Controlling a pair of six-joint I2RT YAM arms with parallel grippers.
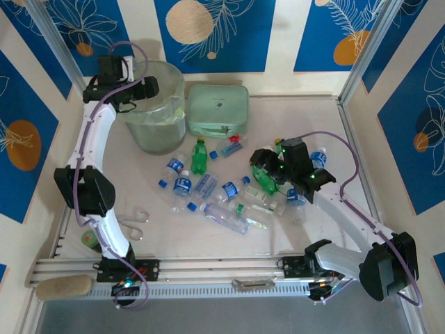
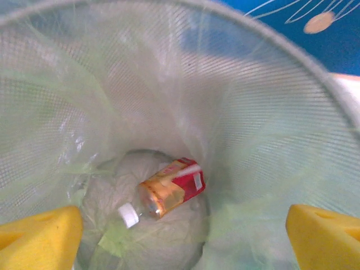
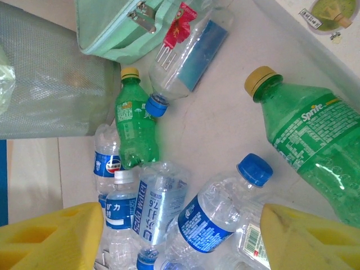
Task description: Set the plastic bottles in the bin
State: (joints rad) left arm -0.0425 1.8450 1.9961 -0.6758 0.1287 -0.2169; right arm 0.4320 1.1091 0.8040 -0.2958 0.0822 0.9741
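Plastic bottles [image 1: 182,185] lie scattered on the desk [image 1: 167,240], most of them under and around the right jaws. One orange-red bottle [image 2: 169,194] rests on its side at the bottom of the bin [image 2: 236,101], straight below the left jaws. Those left jaws stand wide apart and hold nothing, their yellow pads [image 2: 39,239] poised over the bin's mouth (a spot from which a let-go bottle would fall into the liner, not onto the rim). The right jaws are spread too and grip nothing, their pads [image 3: 50,236] hanging above the heap. Between them lies a clear bottle with a blue cap [image 3: 216,219], probably the easiest pick because it already sits under the gap. A small green bottle [image 3: 135,132] lies beyond the jaws, and a larger green one [image 3: 315,146] lies off to one side. Most of the job looks still to be done.
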